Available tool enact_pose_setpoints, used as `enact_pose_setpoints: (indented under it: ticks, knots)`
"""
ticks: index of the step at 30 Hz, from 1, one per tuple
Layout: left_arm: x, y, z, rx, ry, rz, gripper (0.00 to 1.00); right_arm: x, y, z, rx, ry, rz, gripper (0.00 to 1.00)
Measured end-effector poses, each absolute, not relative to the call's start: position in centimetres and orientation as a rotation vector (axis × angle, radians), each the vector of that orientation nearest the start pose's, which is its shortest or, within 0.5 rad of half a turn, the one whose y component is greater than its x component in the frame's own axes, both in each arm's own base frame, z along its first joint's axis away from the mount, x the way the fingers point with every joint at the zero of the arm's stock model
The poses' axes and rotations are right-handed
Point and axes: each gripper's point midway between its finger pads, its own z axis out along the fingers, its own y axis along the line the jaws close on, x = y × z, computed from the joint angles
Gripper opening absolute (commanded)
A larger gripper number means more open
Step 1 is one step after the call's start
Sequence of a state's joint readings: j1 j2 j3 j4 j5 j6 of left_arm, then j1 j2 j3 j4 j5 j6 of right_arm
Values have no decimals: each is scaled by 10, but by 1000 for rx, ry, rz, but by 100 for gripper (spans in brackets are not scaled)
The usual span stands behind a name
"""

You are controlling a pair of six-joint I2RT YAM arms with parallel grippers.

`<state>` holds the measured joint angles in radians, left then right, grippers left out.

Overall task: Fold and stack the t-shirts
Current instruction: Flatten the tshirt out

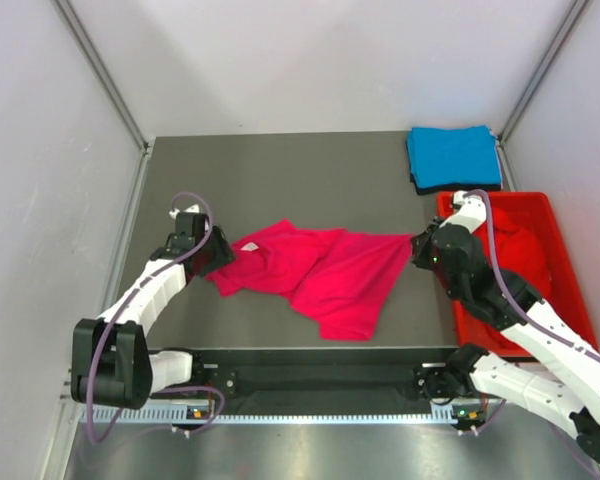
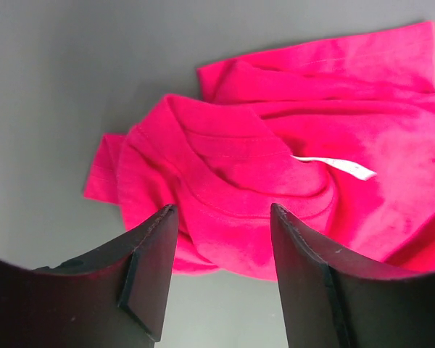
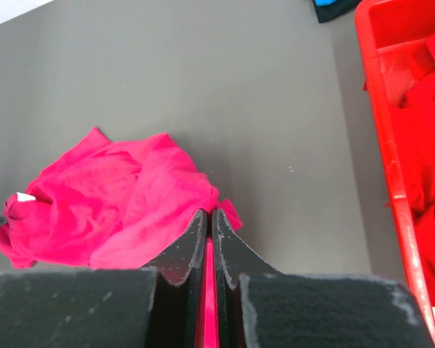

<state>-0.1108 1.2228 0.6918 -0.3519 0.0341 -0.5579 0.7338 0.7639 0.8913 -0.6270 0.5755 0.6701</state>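
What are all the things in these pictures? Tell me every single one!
pink tee: one, bright pink, crumpled mid-table
blue tee: one, blue, folded at the far right corner
crate: one, red, right side of the table
red tees: count unclear, red, inside the crate
table: one, dark grey, under everything
left end effector: one, black, open over the pink tee's collar
right end effector: one, black, shut on the pink tee's edge

Plain white walls enclose a dark grey table under even light.
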Motion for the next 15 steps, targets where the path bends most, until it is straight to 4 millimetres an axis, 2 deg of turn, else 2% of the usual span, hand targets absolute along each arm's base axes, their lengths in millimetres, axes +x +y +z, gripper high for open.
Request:
enact_pose_setpoints:
  ticks: [4,7,11,15]
  knots:
    - [296,-50,69,-567,2428,-251,62,240,114,246,286,1976,305,0]
    - [296,-37,77,-587,2375,-178,65,240,113,245,284,1978,304,0]
    - [291,-27,87,-597,2287,-160,62,241,114,246,280,1976,310,0]
    - [291,-27,75,-619,2300,-159,60,241,116,247,273,1977,322,0]
